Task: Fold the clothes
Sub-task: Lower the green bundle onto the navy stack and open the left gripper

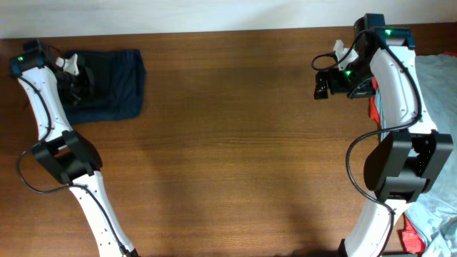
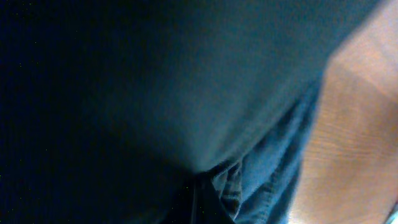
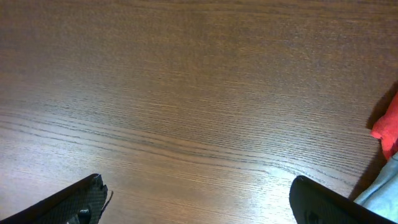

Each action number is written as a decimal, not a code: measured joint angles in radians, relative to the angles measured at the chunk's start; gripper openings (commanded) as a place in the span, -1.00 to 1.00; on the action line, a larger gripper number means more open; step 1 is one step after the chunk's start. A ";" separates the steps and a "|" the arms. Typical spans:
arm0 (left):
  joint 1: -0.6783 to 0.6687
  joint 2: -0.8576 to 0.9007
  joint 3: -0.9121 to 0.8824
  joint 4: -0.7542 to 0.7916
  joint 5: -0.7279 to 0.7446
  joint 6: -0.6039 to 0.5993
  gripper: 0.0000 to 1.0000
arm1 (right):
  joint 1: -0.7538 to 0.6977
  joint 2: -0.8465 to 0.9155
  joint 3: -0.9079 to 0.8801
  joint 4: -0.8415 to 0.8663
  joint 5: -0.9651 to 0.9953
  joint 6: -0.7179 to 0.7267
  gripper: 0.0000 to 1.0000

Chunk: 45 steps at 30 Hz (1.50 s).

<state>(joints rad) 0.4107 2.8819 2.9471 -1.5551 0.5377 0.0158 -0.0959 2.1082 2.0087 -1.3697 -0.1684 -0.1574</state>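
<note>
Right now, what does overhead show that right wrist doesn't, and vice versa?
Overhead only: both arms, with the left gripper down on the folded navy garment at the table's far left.
Right wrist only: close-up wood grain and the gap of the open right gripper.
Both: the brown table, plus the red garment and the light grey-blue garment at the right edge.
</note>
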 measured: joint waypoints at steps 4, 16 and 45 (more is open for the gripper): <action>0.001 0.024 0.000 -0.009 0.022 0.008 -1.00 | 0.000 0.000 0.000 0.000 0.000 0.000 0.97; 0.010 -0.019 0.100 0.036 0.090 0.006 -0.99 | 0.000 0.000 0.000 0.000 0.000 0.000 0.97; 0.050 0.134 0.146 0.470 0.081 -0.270 -1.00 | 0.000 0.000 0.000 0.000 0.000 0.000 0.97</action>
<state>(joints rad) 0.4606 3.0158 3.0932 -1.0851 0.6189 -0.2539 -0.0959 2.1082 2.0087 -1.3697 -0.1684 -0.1570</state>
